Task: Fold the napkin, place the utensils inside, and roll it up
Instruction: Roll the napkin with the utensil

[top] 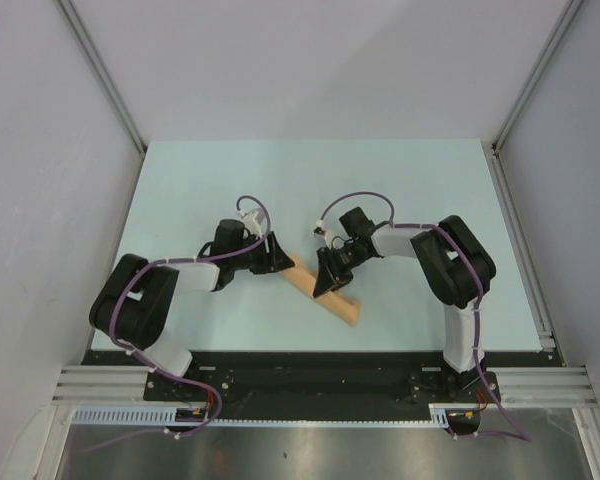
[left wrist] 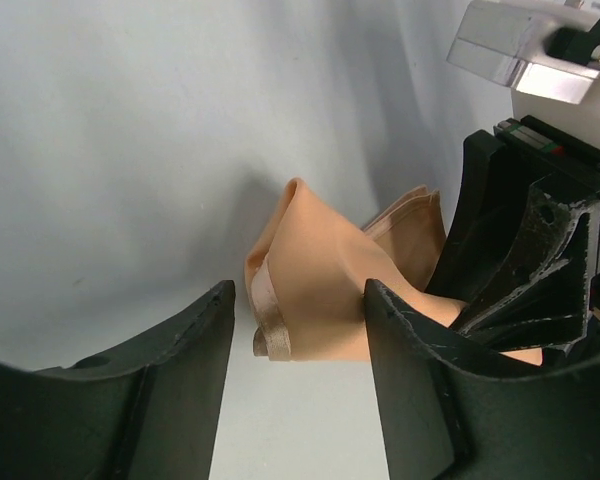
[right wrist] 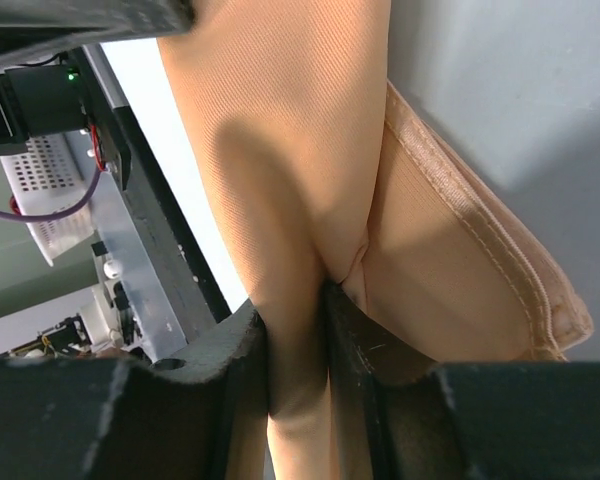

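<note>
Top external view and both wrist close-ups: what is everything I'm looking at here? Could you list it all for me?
Peach-orange cloth napkin: one, bunched into a long strip, lying diagonally on the near middle of the table.
Pale blue-green table: one, under everything.
White enclosure walls: on the left, far and right sides.
Silver metal mounting rail: one, along the near edge.
Left arm and right arm: two, black and white.
Left gripper: black, open, at the strip's far-left end.
Right gripper: black, pinching a fold mid-strip.
</note>
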